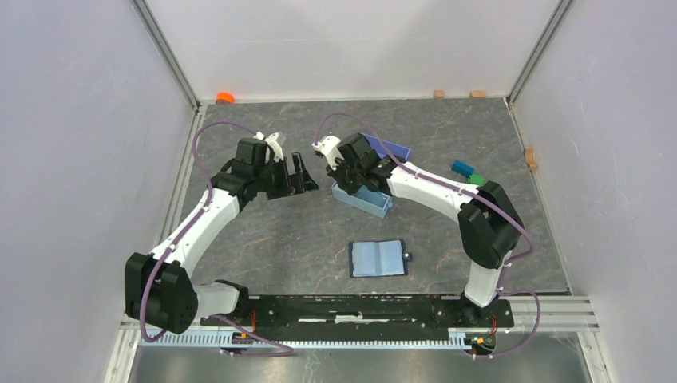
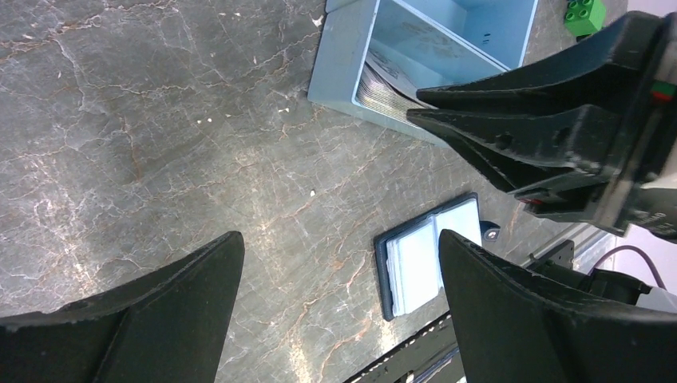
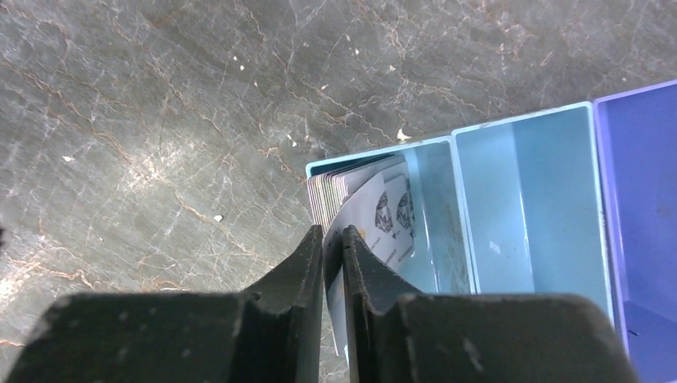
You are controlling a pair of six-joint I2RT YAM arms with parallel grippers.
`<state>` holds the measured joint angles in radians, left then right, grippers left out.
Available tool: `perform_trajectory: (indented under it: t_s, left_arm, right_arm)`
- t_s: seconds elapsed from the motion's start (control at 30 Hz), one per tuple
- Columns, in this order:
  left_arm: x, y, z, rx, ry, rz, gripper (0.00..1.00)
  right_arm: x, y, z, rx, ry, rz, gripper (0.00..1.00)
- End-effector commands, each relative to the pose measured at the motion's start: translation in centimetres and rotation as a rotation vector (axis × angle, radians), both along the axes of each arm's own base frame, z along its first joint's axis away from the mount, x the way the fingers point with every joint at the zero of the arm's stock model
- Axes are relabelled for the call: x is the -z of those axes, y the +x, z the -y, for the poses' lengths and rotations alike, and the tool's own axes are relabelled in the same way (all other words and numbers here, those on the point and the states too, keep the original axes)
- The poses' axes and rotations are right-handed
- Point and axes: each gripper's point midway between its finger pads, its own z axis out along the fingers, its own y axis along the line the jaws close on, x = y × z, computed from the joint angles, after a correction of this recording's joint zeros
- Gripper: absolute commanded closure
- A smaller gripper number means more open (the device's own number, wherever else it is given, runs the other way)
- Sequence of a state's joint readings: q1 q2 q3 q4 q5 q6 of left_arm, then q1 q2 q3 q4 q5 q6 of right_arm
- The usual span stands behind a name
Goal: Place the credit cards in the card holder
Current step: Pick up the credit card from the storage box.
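The card holder (image 1: 378, 258) lies open on the table near the front, its light blue pockets up; it also shows in the left wrist view (image 2: 423, 259). A stack of pale credit cards (image 3: 351, 187) stands on edge in the end compartment of the light-blue tray (image 3: 519, 199). My right gripper (image 3: 333, 233) is shut on one white credit card (image 3: 375, 223) at that stack, still over the compartment. In the left wrist view my right gripper's fingertips (image 2: 423, 108) meet the cards (image 2: 383, 80). My left gripper (image 2: 339, 239) is open and empty, above bare table left of the tray.
The box beside the tray is purple (image 1: 391, 148). A blue block (image 1: 461, 167) and a green block (image 1: 476, 179) lie right of it. An orange object (image 1: 225, 97) and small wooden blocks (image 1: 438, 93) sit by the back wall. Walls close in three sides.
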<state>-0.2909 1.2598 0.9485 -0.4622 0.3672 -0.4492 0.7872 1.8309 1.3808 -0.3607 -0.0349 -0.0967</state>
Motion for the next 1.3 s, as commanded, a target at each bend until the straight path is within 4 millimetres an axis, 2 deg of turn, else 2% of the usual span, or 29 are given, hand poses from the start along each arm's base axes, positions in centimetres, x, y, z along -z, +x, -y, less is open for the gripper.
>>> perform_trajectory:
  t_s: [0.0, 0.1, 0.33, 0.43, 0.5, 0.6, 0.77, 0.9, 1.0, 1.07, 1.17, 1.27]
  left_arm:
    - [-0.9, 0.4, 0.2, 0.025, -0.015, 0.048, 0.03]
    - [-1.0, 0.3, 0.3, 0.036, -0.020, 0.055, 0.04]
    - [-2.7, -0.3, 1.4, 0.110, -0.084, 0.136, 0.06]
    - [-3.6, -0.9, 2.1, 0.172, -0.106, 0.179, 0.08]
    - [-4.3, -1.6, 2.7, 0.238, -0.099, 0.218, 0.08]
    - [-4.2, -3.2, 3.6, 0.341, -0.004, 0.285, 0.08]
    - [-5.3, -7.6, 7.0, 0.567, -0.032, 0.389, 0.07]
    - [-5.4, -11.0, 9.1, 0.715, -0.059, 0.427, 0.07]
    - [-5.1, -12.8, 10.1, 0.791, -0.071, 0.432, 0.08]
    - [-4.6, -13.2, 10.3, 0.809, -0.055, 0.414, 0.10]
    - [-3.9, -14.2, 10.5, 0.850, -0.054, 0.380, 0.22]
    - [-3.5, -15.1, 10.8, 0.882, -0.065, 0.365, 0.24]
  right_arm:
    - [-3.8, -0.8, -0.8, -0.021, 0.083, 0.027, 0.89]
    - [-4.7, -0.8, -0.1, -0.003, 0.077, 0.044, 1.00]
    - [-10.9, -2.2, 1.9, 0.018, 0.152, 0.138, 1.00]
    - [-12.6, -3.5, 3.4, 0.023, 0.160, 0.149, 1.00]
    - [-13.0, -4.8, 4.1, 0.007, 0.161, 0.125, 1.00]
    - [-12.7, -8.0, 4.6, -0.073, 0.172, 0.035, 1.00]
    - [-12.2, -14.6, 3.9, -0.274, 0.294, -0.163, 1.00]
    - [-12.7, -17.7, 3.8, -0.353, 0.372, -0.262, 1.00]
    - [-13.1, -19.2, 3.6, -0.412, 0.408, -0.308, 1.00]
    - [-13.3, -19.5, 3.4, -0.413, 0.436, -0.327, 1.00]
    - [-13.8, -20.1, 3.1, -0.437, 0.472, -0.343, 1.00]
    - [-14.3, -20.5, 2.9, -0.456, 0.512, -0.340, 1.00]
